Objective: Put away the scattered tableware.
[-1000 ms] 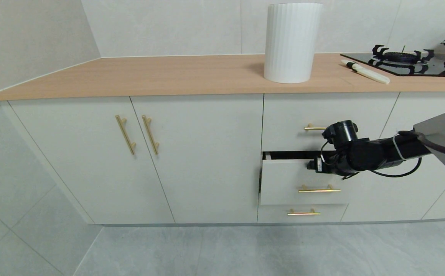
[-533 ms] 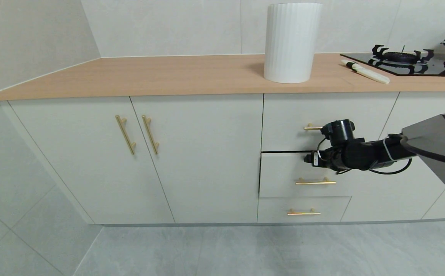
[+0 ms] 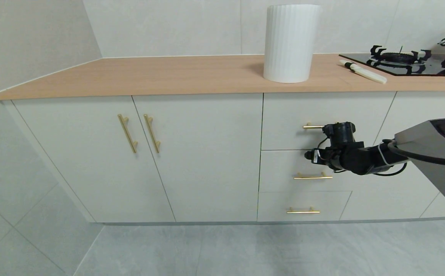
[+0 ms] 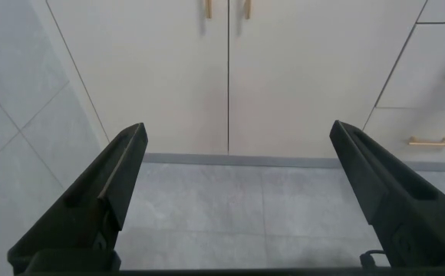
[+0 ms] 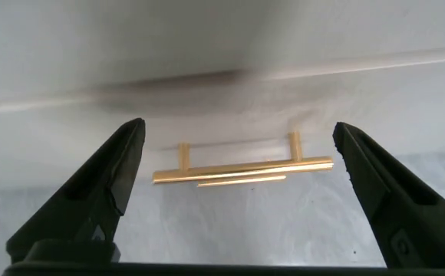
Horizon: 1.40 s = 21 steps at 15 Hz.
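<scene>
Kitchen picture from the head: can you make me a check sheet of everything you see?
Surface: wooden counter, flat and level.
Job's things: a white utensil lies on the counter beside the hob; all three drawers are shut, including the middle drawer.
Clutter: a tall white ribbed pot stands upright on the counter.
Hands: right hand open, holding nothing, facing a gold handle; left hand open, holding nothing, above the floor.
Cables: a black cable loops under the right wrist.
Surroundings: two cupboard doors, grey tiled floor, tiled wall.
</scene>
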Tool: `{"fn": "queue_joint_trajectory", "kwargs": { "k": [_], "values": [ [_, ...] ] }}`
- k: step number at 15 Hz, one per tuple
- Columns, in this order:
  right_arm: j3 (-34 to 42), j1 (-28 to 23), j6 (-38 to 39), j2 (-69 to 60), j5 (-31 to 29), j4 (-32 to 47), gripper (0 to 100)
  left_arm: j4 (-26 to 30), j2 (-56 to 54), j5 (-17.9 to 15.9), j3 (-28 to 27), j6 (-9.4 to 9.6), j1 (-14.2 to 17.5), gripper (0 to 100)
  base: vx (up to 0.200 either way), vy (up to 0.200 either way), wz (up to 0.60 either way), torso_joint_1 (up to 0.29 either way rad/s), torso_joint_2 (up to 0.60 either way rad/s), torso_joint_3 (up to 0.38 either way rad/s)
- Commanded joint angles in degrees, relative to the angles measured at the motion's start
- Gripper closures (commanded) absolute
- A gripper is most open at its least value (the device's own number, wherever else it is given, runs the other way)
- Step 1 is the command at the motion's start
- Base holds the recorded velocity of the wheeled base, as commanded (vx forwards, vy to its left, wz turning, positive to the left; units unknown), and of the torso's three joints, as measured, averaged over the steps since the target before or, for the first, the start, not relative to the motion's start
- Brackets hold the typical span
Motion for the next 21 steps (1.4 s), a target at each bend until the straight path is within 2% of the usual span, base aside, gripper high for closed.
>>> {"fn": "queue_joint_trajectory", "kwargs": {
  "k": [1,5,9,10,11,13,14,17,18,19,21],
  "values": [
    [0.58,0.22,-0.01,-0.99,0.14,0.34,0,-0.1,0.0,0.01,0.0,-0.01,0.02,0,0.0,0.0,0.0,0.0,0.0,0.0],
    [9.28,0.4,0.26,-9.25,0.14,0.43,0,-0.01,0.0,0.01,0.0,-0.01,0.02,0,0.0,0.0,0.0,0.0,0.0,0.0],
    [27.65,0.4,0.08,-29.38,-0.04,0.17,0,-0.01,0.0,0.01,0.0,-0.01,0.02,0,0.0,0.0,0.0,0.0,0.0,0.0],
    [28.0,0.4,0.08,-29.82,-0.04,0.17,0,-0.1,0.0,0.01,0.0,-0.01,0.02,0,0.0,0.0,0.0,0.0,0.0,0.0],
    [35.56,1.01,-0.1,-41.07,-1.88,0.17,0,-0.01,0.0,0.01,0.0,-0.01,0.02,0,0.0,0.0,0.0,0.0,0.0,0.0],
    [41.19,2.95,-0.18,-52.41,-5.57,0.17,0,-0.01,0.0,0.01,0.0,-0.01,0.02,0,0.0,0.0,0.0,0.0,0.0,0.0],
    [46.29,5.15,-1.68,-63.4,-6.54,0.25,0,-0.01,0.0,0.01,0.0,-0.01,0.02,0,0.0,0.0,0.0,0.0,0.0,0.0],
    [57.36,6.29,-12.31,-85.28,-7.42,0.69,0,-0.01,0.0,0.01,0.0,-0.01,0.02,0,0.0,0.0,0.0,0.0,0.0,0.0],
    [59.64,6.02,-14.86,-90.55,-10.41,0.78,0,-0.01,0.0,0.01,0.0,-0.01,0.02,0,0.0,0.0,0.0,0.0,0.0,0.0],
    [61.31,5.5,-17.06,-95.39,-16.12,1.4,0,-0.01,0.0,0.01,0.0,-0.01,0.02,0,0.0,0.0,0.0,0.0,0.0,0.0],
    [63.25,4.97,-19.7,-104.09,-23.85,5.97,0,-0.01,0.0,0.01,0.0,-0.01,0.02,0,0.0,0.0,0.0,0.0,0.0,0.0]
  ]
}}
